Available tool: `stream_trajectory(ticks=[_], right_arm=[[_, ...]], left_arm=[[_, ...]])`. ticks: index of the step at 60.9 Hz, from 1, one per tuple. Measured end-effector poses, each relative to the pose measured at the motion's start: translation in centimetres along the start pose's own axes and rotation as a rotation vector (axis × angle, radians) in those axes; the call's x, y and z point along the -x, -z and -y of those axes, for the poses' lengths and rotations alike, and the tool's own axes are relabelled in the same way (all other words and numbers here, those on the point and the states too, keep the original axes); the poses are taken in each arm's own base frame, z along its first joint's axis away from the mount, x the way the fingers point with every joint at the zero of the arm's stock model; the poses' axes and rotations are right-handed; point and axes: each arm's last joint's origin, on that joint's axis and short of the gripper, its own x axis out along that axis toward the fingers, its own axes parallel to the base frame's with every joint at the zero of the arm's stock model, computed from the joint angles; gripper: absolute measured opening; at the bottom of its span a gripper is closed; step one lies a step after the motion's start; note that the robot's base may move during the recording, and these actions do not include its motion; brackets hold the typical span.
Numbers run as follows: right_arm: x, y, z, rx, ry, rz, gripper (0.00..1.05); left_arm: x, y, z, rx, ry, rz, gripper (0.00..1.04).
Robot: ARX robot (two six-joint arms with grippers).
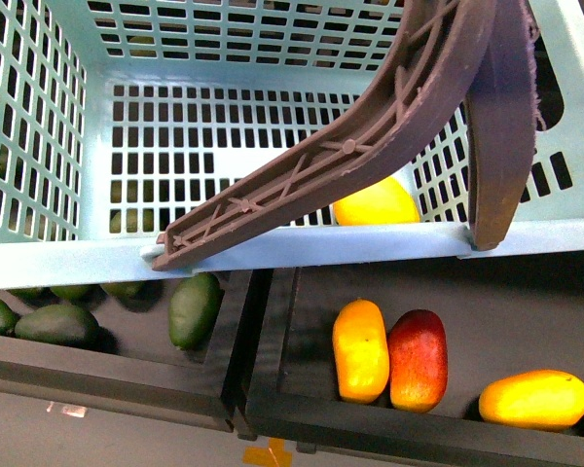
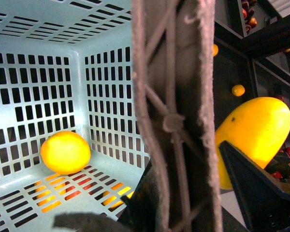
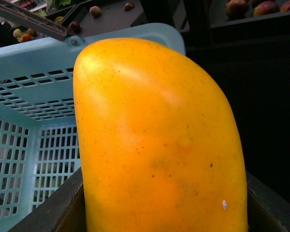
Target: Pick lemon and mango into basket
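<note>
- Lemon (image 1: 375, 204): one. Plump, smooth, yellow-orange. It lies on the slotted floor of the basket (image 1: 39, 146), against the near wall.
- Mango (image 3: 159, 145): one in the grip. Long, smooth, yellow-orange, with a few faint dark specks. It is held up close by the basket's rim, not resting inside.
- Right fingers (image 3: 53, 212): clamped on either side of the mango's lower part.
- Left fingers (image 2: 261, 193): closed on the brown ribbed handle (image 1: 370, 146), one each side. The handle stands raised off the rim.
- Black trays (image 1: 487, 292) below the basket: two.
- In the trays: two spare yellow mangoes (image 1: 360, 350), one dark red mango (image 1: 418, 360), three green fruits (image 1: 195, 309) in plain view, others half hidden.
</note>
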Motion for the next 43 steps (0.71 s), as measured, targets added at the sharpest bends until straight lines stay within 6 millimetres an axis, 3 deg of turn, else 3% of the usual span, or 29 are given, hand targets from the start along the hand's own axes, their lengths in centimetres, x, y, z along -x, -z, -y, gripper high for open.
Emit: stream_trajectory(ticks=[12,21,34,43], right_arm=[[-2.6,1.1,-3.4,0.010,0.007,-0.038,0.64],[-4.2,2.4,-4.9,0.007,0.053,-0.079,0.65],[-4.4,2.8,-5.3,-0.022,0.104,-0.083,0.97],[-3.5,2.2,-4.6,-0.034,0.187,-0.089,0.96]], left_arm=[[0.0,0.0,0.0,0.000,0.001,-0.001,0.04],[0.0,0.0,0.0,0.000,0.002,-0.002,0.04],[0.0,0.0,0.0,0.000,0.001,-0.001,0.04],[-0.1,0.1,0.0,0.001,0.002,-0.006,0.04]])
